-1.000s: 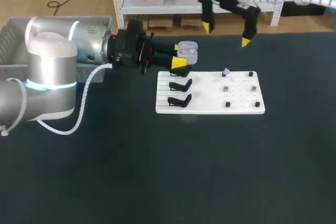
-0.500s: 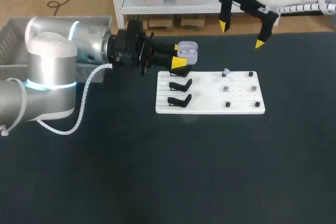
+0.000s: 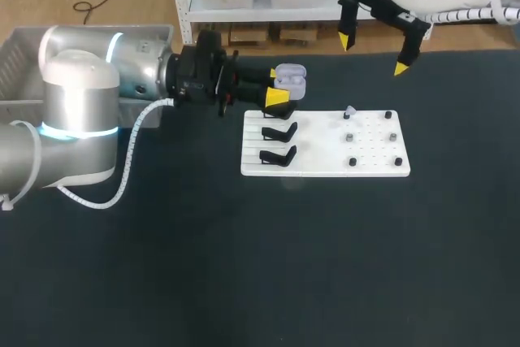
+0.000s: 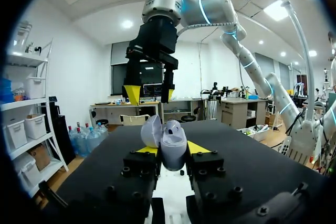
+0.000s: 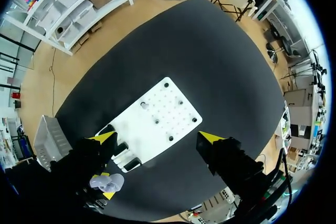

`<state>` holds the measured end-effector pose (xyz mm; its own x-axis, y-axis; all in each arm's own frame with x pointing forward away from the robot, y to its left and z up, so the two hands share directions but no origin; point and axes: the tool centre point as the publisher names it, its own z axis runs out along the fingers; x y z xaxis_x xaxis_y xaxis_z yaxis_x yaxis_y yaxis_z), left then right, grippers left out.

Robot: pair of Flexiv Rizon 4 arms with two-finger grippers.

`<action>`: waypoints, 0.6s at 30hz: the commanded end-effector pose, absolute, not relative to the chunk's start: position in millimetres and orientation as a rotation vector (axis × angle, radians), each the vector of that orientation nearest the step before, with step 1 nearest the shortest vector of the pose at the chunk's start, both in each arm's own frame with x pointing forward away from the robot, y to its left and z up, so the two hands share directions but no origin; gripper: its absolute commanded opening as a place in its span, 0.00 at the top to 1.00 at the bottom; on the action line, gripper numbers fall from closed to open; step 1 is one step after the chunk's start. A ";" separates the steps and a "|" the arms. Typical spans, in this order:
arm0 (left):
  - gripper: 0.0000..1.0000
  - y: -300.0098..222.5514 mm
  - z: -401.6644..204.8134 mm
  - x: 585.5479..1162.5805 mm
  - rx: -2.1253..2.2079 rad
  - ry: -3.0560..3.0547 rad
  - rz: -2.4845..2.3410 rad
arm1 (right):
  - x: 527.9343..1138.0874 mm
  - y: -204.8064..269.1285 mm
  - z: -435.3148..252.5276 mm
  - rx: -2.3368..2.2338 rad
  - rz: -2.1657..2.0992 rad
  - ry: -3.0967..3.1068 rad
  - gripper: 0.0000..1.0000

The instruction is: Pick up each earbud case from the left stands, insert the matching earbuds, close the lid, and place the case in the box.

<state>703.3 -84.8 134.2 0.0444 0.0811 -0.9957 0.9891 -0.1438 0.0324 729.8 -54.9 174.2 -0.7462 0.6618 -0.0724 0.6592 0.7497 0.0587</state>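
Observation:
My left gripper (image 3: 277, 87) is shut on a pale lavender earbud case (image 3: 291, 80) and holds it level just above the white board's far left corner. The case's lid stands open (image 4: 170, 141), and the left gripper's (image 4: 167, 149) yellow tips press it from both sides. One earbud (image 3: 349, 111) sits on a peg of the white board (image 3: 325, 164). My right gripper (image 3: 372, 53) hangs open and empty, high over the table's far edge, beyond the board. From the right gripper (image 5: 158, 138) I look straight down on the board (image 5: 163, 116) and the case (image 5: 107, 183).
Black empty case stands (image 3: 279, 130) line the board's left part; small dark pegs (image 3: 353, 162) dot its right part. A grey box (image 3: 16, 54) stands at the table's far left, behind my left arm. Dark bare tabletop lies in front of the board.
The right gripper has sunk a little and swung to the right, away from the case, then stopped. The left arm and the case have stayed where they were.

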 end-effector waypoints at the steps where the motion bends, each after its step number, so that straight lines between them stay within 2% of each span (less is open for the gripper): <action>1: 1.00 -84.8 133.9 703.3 1.395 1.172 -1.242 | 728.0 -55.6 173.8 1.080 0.049 2.851 0.00; 6: 1.00 -84.8 133.9 703.3 1.395 1.172 -1.242 | 758.1 -74.6 150.1 1.079 0.137 2.905 0.00; 18: 1.00 -84.8 133.9 703.3 1.395 1.172 -1.242 | 784.7 -78.8 115.8 0.514 0.229 2.864 0.00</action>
<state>703.3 -84.8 134.3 0.0445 0.0813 -0.9957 0.9891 -0.1438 0.0324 792.2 -71.6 122.7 -0.9067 0.3997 -0.1346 0.3761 0.9106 0.1713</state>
